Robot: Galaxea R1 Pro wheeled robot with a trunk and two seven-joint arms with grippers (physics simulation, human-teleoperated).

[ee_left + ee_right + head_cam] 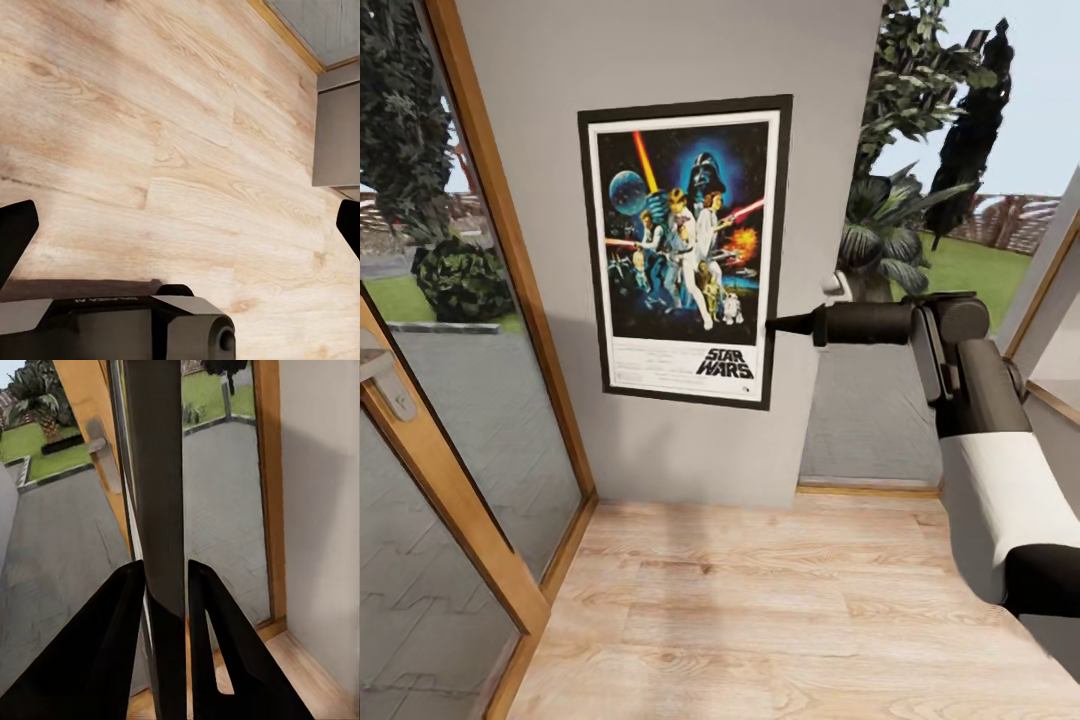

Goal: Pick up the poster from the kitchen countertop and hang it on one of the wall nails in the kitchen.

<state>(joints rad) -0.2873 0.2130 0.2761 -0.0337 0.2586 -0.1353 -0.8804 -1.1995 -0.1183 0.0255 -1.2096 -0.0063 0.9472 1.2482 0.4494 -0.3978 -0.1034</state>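
The pale grey wall panel (690,440) stands upright between glazed openings with wooden frames. The light wooden floor (780,620) runs from its foot toward the robot. To the left of the wall panel, a wood-framed glass door (450,480) carries a metal door handle (385,375).

The poster (685,250) is held in front of the wall panel, upright, its black frame slightly tilted, with the "STAR WARS" logo at the bottom. The nail cannot be made out.

The right arm (970,420) reaches in level from the right of the wall panel. The right claw (775,325) meets the poster's right edge at about the lower third. In the right wrist view, the two dark fingers (112,652) sit on either side of the poster's thin edge (161,510), clamped onto it.

In the left wrist view, the left claw (180,232) points down at the floor, away from the poster, its fingertips (15,232) spread wide and holding nothing.
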